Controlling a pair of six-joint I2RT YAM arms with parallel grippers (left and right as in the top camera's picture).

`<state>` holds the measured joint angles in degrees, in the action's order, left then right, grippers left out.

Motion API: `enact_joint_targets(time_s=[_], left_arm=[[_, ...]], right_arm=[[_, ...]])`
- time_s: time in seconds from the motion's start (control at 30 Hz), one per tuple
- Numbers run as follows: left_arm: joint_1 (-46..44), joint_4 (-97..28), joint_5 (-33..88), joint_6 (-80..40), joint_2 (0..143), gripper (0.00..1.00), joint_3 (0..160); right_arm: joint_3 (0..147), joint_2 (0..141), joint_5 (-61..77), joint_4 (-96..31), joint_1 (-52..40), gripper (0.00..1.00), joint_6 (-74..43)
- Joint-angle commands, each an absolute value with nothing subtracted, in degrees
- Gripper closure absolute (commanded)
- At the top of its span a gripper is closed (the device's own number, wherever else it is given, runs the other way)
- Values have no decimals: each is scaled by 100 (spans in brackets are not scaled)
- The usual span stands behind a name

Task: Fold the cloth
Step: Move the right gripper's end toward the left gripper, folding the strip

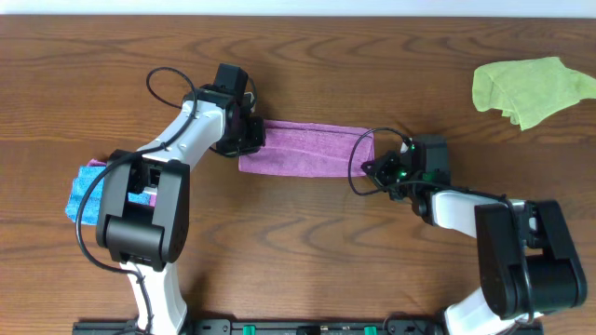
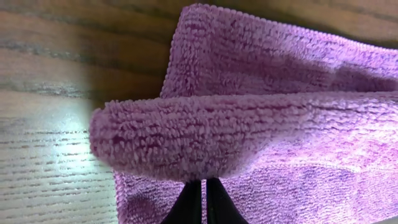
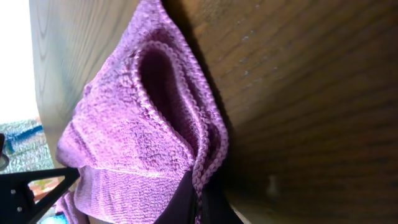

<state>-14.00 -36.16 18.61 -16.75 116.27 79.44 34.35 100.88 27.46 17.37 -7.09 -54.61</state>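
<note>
The purple cloth (image 1: 307,147) lies folded into a long strip in the middle of the wooden table. My left gripper (image 1: 250,136) is shut on its left end; in the left wrist view the pinched edge (image 2: 186,140) rolls up over the fingertips (image 2: 204,183). My right gripper (image 1: 370,167) is shut on the cloth's right end; in the right wrist view the stitched hem (image 3: 205,162) runs between the closed fingers (image 3: 198,202). The white tag is not visible.
A lime-green cloth (image 1: 529,88) lies crumpled at the far right of the table. A blue folded cloth (image 1: 86,194) lies at the left, partly under the left arm's base link. Bare wood (image 1: 307,251) lies in front of the purple cloth.
</note>
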Motion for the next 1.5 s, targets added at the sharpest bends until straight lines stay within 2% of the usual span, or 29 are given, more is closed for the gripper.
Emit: enact_joint_targets(time_s=[0.0,0.63,1.47], left_arm=[[-1406,-3599,1675,-1752,11664,94,8034],[-1485,-3365,1483,-1938,11771,94,7771],[-1544,-3404,1614,-1968,12051,94,7780]], right_arm=[[3677,10180,2912,1732,-797,99,-5308],[4106,10175,3223,1715,-843,99,-5266],[4967,10158,3148,1365,-1691,98,-5006]])
